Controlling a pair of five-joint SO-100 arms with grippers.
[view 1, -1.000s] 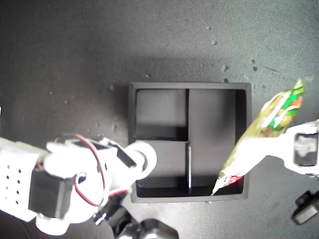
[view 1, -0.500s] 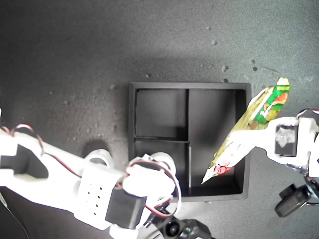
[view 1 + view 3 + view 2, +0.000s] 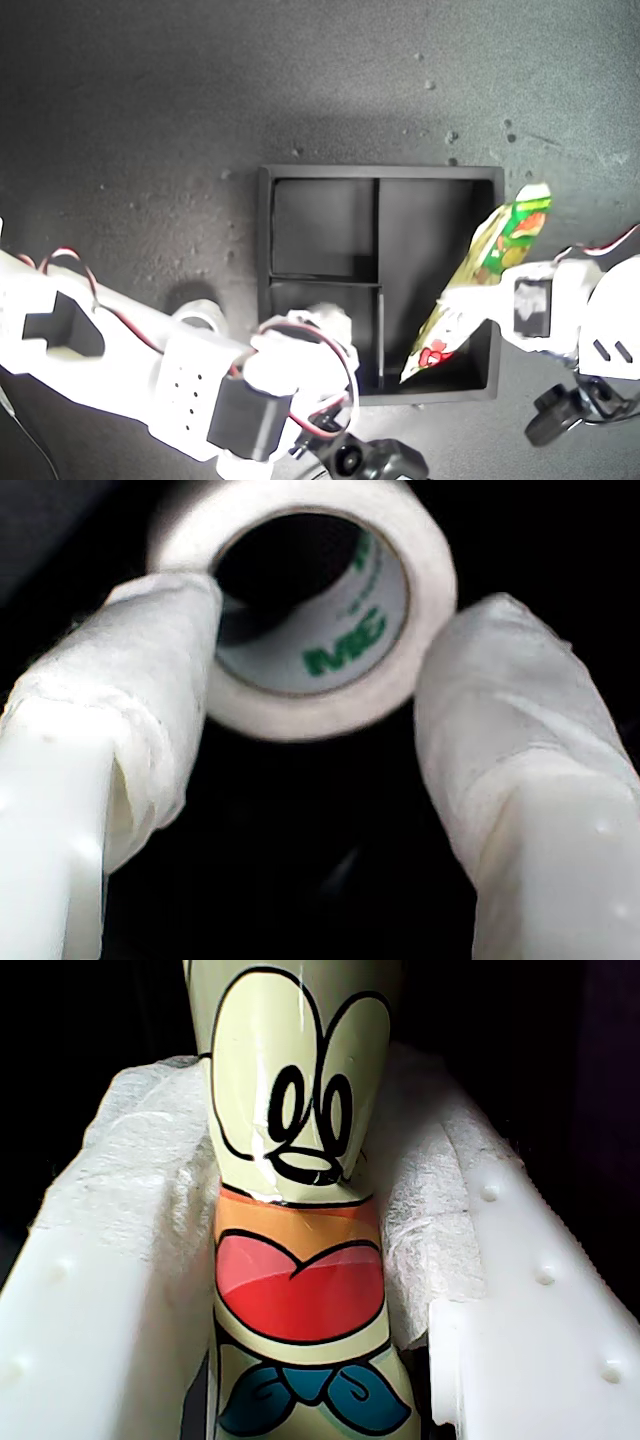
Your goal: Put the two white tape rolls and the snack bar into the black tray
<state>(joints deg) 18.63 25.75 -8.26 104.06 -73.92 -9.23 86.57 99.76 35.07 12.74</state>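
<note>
Risk is sitting with the snack bar [image 3: 478,288]: our first hand [image 3: 300,1260] is clamping it tilted, its lower tip over the black tray [image 3: 379,176]'s long compartment, so releasing now could be leaving it propped on the wall. Our second hand [image 3: 320,710] is standing open, one tape roll [image 3: 330,600] just beyond its fingertips; another roll [image 3: 200,313] is lying on the desk [image 3: 150,120] beside that arm.
</note>
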